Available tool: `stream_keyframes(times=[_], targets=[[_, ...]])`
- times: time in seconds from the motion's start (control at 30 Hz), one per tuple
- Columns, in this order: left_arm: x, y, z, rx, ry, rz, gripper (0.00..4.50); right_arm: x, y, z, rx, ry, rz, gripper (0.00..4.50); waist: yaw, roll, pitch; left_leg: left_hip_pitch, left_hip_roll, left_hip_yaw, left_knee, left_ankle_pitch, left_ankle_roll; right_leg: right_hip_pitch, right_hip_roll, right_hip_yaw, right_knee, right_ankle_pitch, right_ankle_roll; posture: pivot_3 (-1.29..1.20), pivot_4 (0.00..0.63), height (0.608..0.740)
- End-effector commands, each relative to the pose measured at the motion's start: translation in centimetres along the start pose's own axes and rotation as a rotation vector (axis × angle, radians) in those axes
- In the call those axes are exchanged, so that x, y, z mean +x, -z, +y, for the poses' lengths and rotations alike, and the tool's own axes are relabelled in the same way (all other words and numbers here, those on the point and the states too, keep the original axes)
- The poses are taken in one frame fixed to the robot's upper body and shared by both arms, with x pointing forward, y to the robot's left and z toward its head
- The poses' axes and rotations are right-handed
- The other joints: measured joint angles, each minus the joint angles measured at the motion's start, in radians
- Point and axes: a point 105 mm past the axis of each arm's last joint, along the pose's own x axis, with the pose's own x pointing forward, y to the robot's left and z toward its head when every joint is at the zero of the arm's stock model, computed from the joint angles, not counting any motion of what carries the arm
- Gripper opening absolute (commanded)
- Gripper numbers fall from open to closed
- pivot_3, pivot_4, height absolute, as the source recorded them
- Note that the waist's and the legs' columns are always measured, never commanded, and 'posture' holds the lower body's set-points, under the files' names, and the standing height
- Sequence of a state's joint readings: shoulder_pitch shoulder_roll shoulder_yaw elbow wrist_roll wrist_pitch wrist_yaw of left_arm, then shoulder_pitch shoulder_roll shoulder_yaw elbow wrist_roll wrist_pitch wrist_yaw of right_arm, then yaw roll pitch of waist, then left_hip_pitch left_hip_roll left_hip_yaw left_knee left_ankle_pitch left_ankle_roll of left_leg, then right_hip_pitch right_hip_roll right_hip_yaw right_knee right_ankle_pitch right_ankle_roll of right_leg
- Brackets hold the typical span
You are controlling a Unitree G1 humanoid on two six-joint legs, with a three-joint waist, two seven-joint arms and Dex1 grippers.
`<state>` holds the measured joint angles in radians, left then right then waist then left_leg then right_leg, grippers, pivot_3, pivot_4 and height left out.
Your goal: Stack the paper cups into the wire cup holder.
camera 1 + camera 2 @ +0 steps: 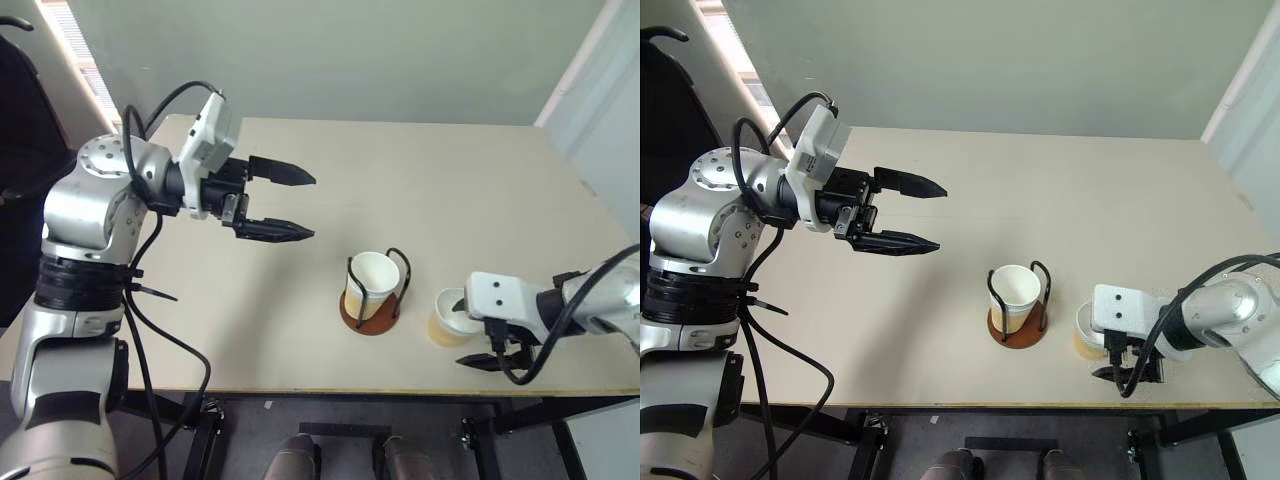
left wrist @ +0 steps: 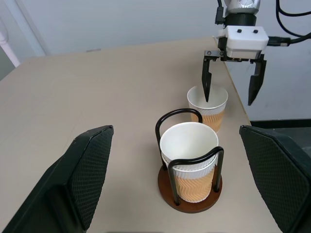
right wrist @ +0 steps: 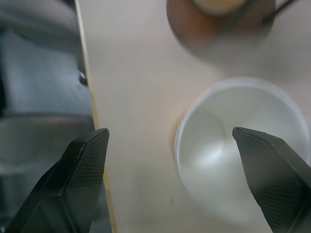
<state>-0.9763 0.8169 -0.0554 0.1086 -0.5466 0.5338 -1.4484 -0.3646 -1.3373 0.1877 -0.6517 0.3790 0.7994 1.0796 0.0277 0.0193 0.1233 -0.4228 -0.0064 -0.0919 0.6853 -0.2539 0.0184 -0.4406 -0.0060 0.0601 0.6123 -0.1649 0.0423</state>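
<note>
- three paper cups [image 2: 208, 108]: two stand nested in the single wire cup holder [image 2: 190, 194], the other loose beside it, near the table [image 1: 450, 170] edge.
- left gripper [image 1: 292, 203] wide, empty, over open tabletop; right gripper [image 2: 230, 90] wide above the loose cup.

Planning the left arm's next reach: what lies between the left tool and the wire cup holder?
Bare tabletop; the head views show nothing between the left tool and the wire cup holder.

Beige table [image 1: 300, 330], wire cup holder [image 1: 375, 318], paper cup [image 1: 447, 325]
</note>
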Motion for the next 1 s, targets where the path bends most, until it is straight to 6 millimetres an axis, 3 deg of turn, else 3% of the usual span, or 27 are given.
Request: stream_keyframes(times=[0.03, 0.07, 0.13, 0.37, 0.47, 0.73, 0.87, 1.0], targets=[[-0.6, -1.5, 0.3, 0.053, -0.033, -0.01, 4.45, 0.2, 0.4, -0.4, -0.044, 0.026, 0.035, 4.25, -0.001, 0.0, 0.0, 0.0, 0.0, 0.0, 0.0, 0.0, 0.0, 0.0, 0.0, 0.0, 0.0, 0.0, 0.0, 0.0, 0.15, 0.74], [-0.7, -1.4, 0.3, 0.052, -0.033, -0.009, 4.45, 0.5, 0.5, -0.4, -0.049, 0.026, 0.035, 4.25, -0.001, 0.0, 0.0, 0.0, 0.0, 0.0, 0.0, 0.0, 0.0, 0.0, 0.0, 0.0, 0.0, 0.0, 0.0, 0.0, 0.15, 0.74], [-0.7, -1.3, 0.3, 0.051, -0.035, -0.002, 4.5, 0.8, 0.4, -0.3, -0.063, 0.025, 0.033, 3.7, -0.002, 0.0, 0.0, 0.0, 0.0, 0.0, -0.001, 0.0, 0.0, 0.0, 0.0, 0.0, 0.0, 0.0, 0.0, 0.0, 0.15, 0.74], [-1.0, -0.4, 0.2, 0.049, -0.034, 0.036, 4.5, 1.3, -0.2, -0.2, -0.102, 0.004, -0.002, 1.22, -0.002, 0.0, 0.0, 0.0, 0.0, 0.0, -0.001, 0.0, 0.0, 0.0, 0.0, 0.0, -0.001, 0.0, 0.0, 0.0, 0.15, 0.74], [-1.8, 0.0, 0.2, 0.018, -0.016, 0.005, 4.5, 0.6, -0.7, -0.5, -0.111, 0.0, -0.029, 0.15, -0.002, 0.0, 0.0, 0.0, 0.0, 0.0, -0.002, 0.0, 0.0, 0.0, 0.0, 0.0, -0.001, 0.0, 0.0, 0.0, 0.15, 0.74], [-3.0, 0.6, -0.1, 0.069, -0.013, -0.008, 4.5, -6.0, -3.7, -5.3, -0.22, 0.144, -0.06, 0.06, -0.007, 0.0, 0.0, 0.0, 0.0, 0.0, -0.002, 0.0, 0.0, -0.001, 0.001, 0.0, -0.001, 0.0, -0.002, 0.0, 0.15, 0.74], [-3.3, 0.8, -0.5, 0.088, -0.004, -0.005, 4.5, -9.1, -8.1, -7.1, -0.362, 0.197, -0.126, 0.06, -0.014, 0.0, 0.0, -0.001, 0.001, -0.001, -0.004, 0.0, 0.0, -0.003, 0.001, 0.0, 0.0, 0.0, -0.003, 0.0, 0.15, 0.74], [-3.3, 0.8, -1.5, 0.077, 0.029, -0.014, 4.5, -9.9, -12.0, -7.3, -0.479, 0.168, -0.184, 0.06, -0.023, 0.0, 0.0, -0.001, 0.001, -0.001, -0.005, 0.0, -0.001, -0.005, 0.002, -0.001, 0.001, -0.001, -0.005, 0.0, 0.15, 0.74]])
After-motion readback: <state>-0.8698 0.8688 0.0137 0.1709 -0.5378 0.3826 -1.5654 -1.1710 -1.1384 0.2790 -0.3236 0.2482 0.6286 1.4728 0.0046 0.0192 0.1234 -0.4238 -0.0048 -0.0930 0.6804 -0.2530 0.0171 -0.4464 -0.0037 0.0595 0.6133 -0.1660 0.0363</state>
